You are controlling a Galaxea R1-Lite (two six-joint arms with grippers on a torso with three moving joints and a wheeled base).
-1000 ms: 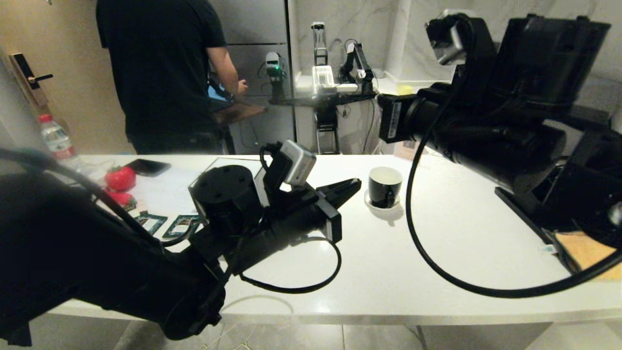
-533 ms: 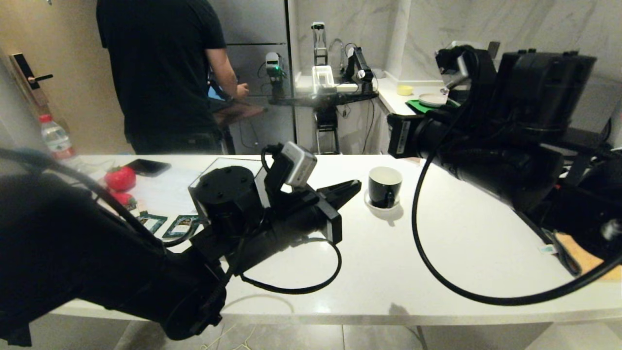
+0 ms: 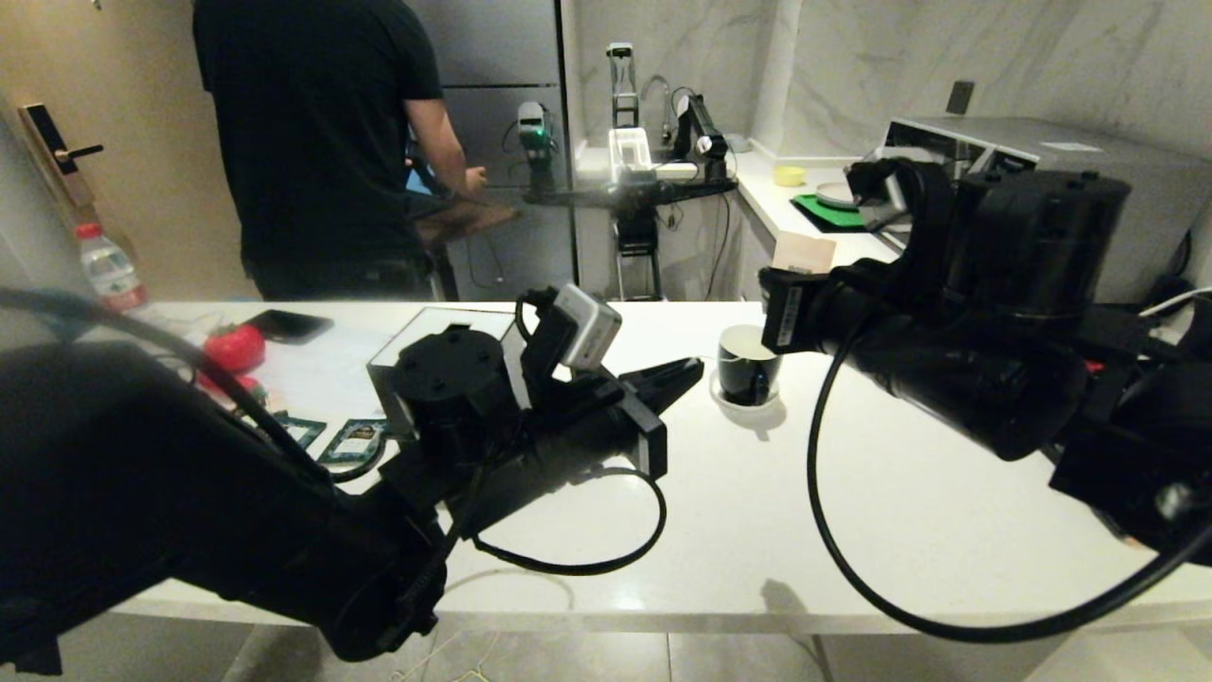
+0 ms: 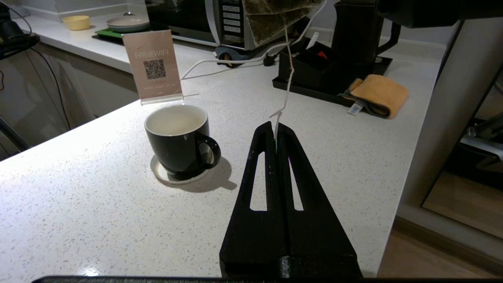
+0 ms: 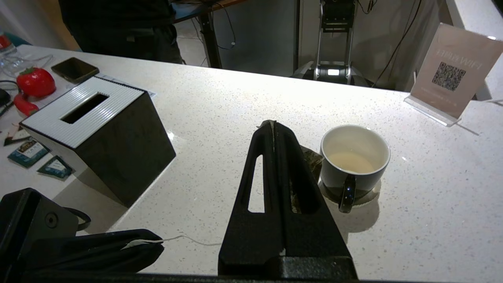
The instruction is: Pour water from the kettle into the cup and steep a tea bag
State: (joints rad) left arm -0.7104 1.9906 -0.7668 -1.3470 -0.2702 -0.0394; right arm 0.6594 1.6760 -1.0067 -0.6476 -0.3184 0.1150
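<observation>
1. Since a second ago my right arm has dropped toward the cup (image 3: 750,364).
2. Right gripper (image 5: 274,125) pinches the tea bag (image 4: 275,17) in the air beside the cup; left gripper (image 4: 275,129) clamps its string (image 4: 289,74).
3. I judge water poured; dunking remains.

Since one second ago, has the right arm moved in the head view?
Yes. The right arm has come down and leftward; it now overlaps the cup, which kept its place on the counter.

Dim room, overhead glare, wide-angle distortion
</observation>
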